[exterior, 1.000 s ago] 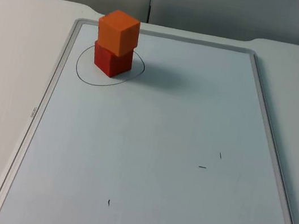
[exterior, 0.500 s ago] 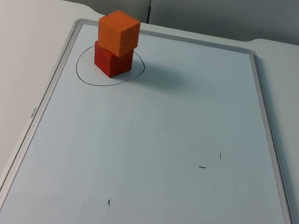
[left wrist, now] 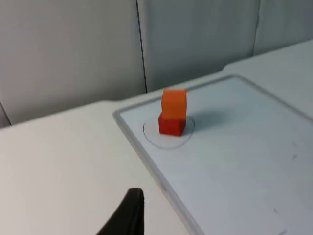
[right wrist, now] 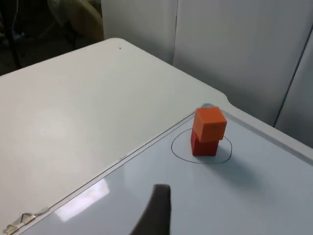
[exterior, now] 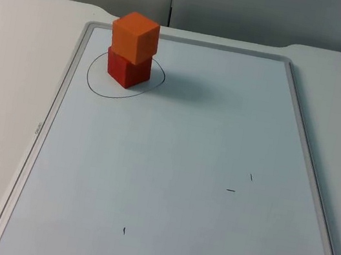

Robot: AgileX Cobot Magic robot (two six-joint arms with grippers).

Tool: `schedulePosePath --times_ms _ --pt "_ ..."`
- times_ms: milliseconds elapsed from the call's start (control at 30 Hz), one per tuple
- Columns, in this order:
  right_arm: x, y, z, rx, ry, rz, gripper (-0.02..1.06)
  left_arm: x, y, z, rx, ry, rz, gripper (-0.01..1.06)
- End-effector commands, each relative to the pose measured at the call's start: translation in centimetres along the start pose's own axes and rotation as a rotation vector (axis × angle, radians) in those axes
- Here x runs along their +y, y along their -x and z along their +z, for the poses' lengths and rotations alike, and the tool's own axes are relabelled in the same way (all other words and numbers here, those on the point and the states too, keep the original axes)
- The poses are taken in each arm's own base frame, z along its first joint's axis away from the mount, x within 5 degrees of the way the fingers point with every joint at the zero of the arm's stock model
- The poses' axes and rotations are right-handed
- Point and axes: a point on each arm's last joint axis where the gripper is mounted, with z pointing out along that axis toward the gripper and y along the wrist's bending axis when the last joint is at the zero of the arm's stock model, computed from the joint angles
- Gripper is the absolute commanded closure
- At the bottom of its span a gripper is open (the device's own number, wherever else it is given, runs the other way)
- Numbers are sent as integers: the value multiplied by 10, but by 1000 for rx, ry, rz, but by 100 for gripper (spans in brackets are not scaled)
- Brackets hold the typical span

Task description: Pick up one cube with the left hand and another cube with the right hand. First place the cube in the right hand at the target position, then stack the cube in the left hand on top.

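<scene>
An orange cube [exterior: 134,36] sits stacked on a red cube [exterior: 128,70] inside the hand-drawn circle [exterior: 93,82] near the far left corner of the whiteboard [exterior: 170,167] on the desk [exterior: 9,74]. Short pen strokes [exterior: 230,190] dot the board. Both arms wait off to the sides; whether their fingers are wide or narrow cannot be told.

A black, tapered fingertip [left wrist: 128,215] on each gripper.

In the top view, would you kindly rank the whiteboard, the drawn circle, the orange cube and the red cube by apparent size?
1. whiteboard
2. drawn circle
3. orange cube, red cube: unsure. The orange one shows more, but it sits on top, nearer the camera, hiding the red one's top face.
</scene>
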Motion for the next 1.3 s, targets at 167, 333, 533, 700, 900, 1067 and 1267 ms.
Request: schedulePosePath --times_ms 167,333,533,700,900,1067,1267 --pt "5 -2 -15 -29 22 14 25 1 -28 29 123 10 -41 0" --pt "6 -5 -20 -9 31 5 25 2 -37 36 178 27 -51 0" --pt "8 -7 -23 5 38 2 25 3 -38 36 178 32 -55 0" --pt "8 -7 -23 5 39 3 25 3 -38 36 178 32 -55 0" --pt "8 -7 -23 5 39 -1 25 2 -37 36 178 28 -54 0" --pt "9 -8 -25 12 47 -28 25 2 -37 36 178 28 -54 0" --pt "15 -19 -45 33 70 -31 25 2 -37 36 178 28 -54 0"
